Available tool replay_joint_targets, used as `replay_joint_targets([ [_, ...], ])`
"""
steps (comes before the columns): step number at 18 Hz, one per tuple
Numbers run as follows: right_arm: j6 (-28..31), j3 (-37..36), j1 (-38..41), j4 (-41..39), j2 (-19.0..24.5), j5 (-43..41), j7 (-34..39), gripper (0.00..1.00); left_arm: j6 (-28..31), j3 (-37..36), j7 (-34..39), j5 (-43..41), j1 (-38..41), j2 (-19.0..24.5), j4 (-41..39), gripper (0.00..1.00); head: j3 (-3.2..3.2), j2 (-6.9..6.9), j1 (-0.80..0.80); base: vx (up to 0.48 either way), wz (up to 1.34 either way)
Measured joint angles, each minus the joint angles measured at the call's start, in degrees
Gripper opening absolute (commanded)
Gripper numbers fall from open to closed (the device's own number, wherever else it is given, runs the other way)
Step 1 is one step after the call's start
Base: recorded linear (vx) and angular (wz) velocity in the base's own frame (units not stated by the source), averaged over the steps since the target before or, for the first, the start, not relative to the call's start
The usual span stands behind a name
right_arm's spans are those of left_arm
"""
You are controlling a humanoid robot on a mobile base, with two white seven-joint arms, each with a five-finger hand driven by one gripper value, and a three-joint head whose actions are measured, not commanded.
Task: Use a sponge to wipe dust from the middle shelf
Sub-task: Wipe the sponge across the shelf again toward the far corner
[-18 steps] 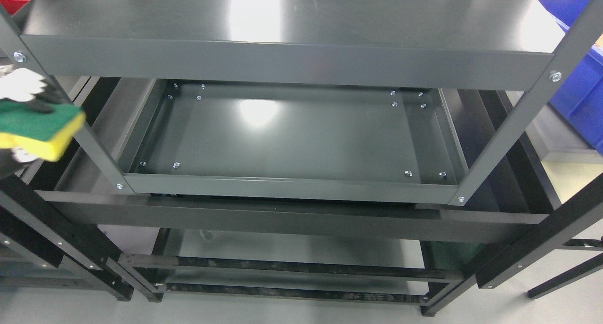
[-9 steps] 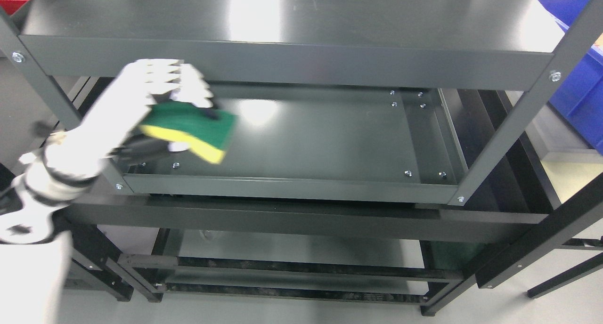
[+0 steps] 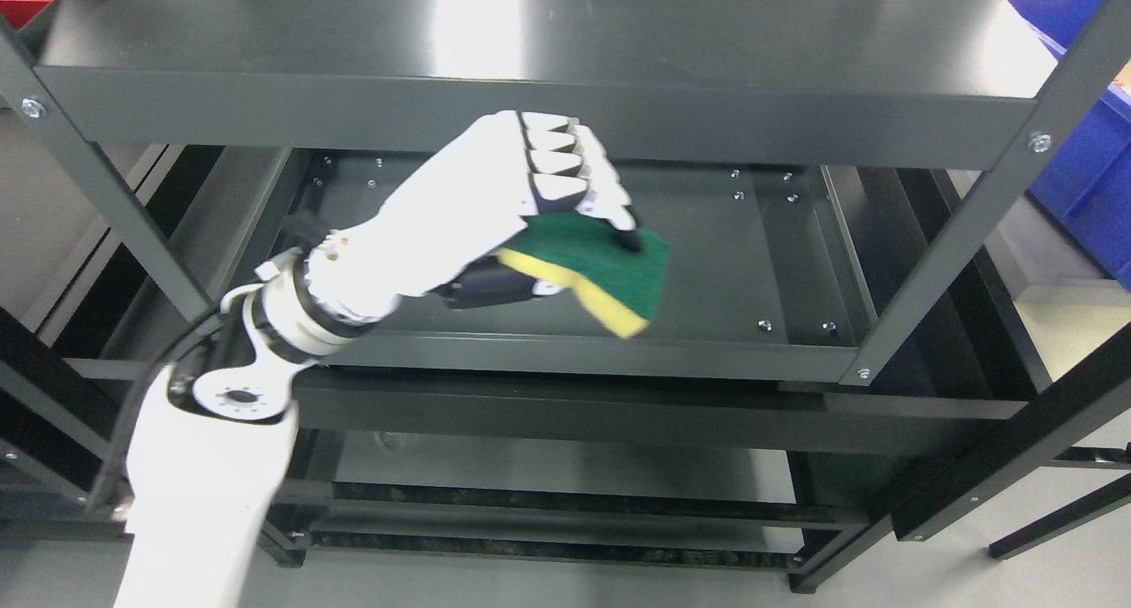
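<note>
The middle shelf is lying just beneath the left hand, whose curled fingers are gripping the sponge, tilted above it.

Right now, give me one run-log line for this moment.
left hand: shut on sponge | sponge: over middle shelf, contact unclear | right hand: not in view

Evenly and brightly lit from overhead. Broad white glare on the glossy top shelf, strongest at its middle and right corner. Dimmer on the middle shelf underneath, darker still toward the floor. Sharp focus throughout; slight softness only on the moving left arm and sponge.
</note>
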Motion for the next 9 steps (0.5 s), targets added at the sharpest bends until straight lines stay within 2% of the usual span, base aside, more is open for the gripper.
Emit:
replay_joint_targets([
  [9, 0.0, 0.0, -0.01, 0.0, 0.0, 0.0, -0.12, 1.0, 1.02, -13.75, 8.34, -6.13, -8.54, -4.25, 6.44, 0.0, 0.0, 0.0, 0.0, 0.0, 0.0],
])
